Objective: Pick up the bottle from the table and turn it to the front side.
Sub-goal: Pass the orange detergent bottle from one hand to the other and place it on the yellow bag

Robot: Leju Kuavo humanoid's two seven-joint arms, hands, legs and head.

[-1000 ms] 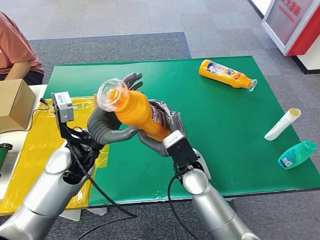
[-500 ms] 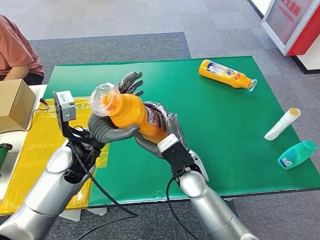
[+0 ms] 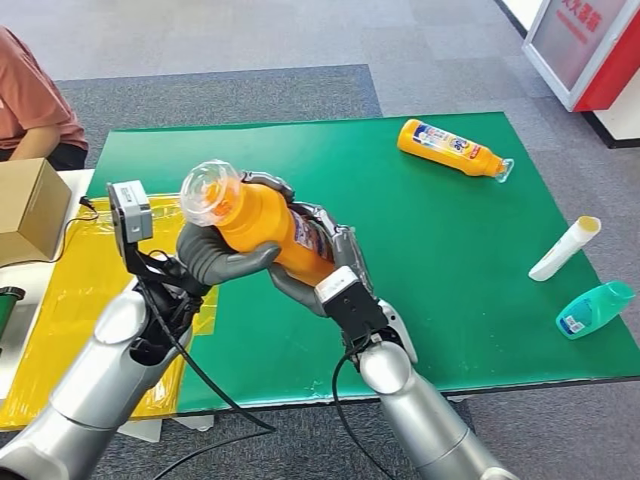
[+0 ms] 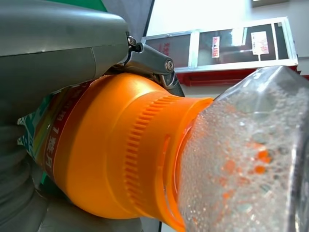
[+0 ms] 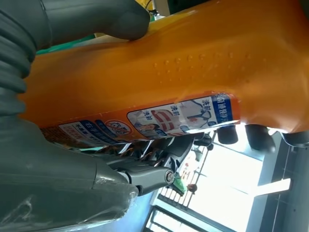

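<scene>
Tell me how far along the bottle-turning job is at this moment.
Done: the orange bottle is off the green table. In hand: the left hand grips it near its clear cap and the right hand holds its base end. Left: finishing the turn; the label sits along one edge, so the front isn't clearly presented.

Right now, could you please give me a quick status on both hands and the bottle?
Left robot hand grips orange bottle near cap. Right robot hand grips its labelled end. Bottle held above green table, nothing obstructing.

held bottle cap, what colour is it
Clear, see-through cap on an orange bottle; left wrist view shows it best.
</scene>
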